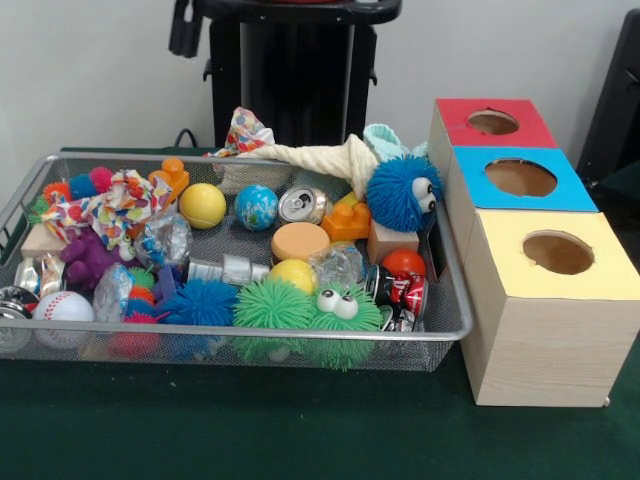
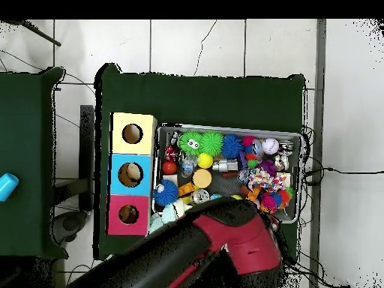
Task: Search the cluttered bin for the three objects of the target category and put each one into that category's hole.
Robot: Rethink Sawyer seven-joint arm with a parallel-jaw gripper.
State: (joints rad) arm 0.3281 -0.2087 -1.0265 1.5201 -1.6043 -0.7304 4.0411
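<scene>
My hand is out of sight, state unknown. The yellow ball [image 1: 203, 205] in the bin [image 1: 250, 334] looks light, smooth; grip across its middle.

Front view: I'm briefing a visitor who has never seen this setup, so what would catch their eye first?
Probably the wire mesh bin heaped with bright toys, above all the fuzzy blue googly-eyed ball at its back right corner and the green fuzzy googly-eyed creature against its front rim. Next, the row of three wooden boxes beside the bin, each with a round hole: red-topped farthest, blue-topped in the middle, yellow-topped nearest.
</scene>
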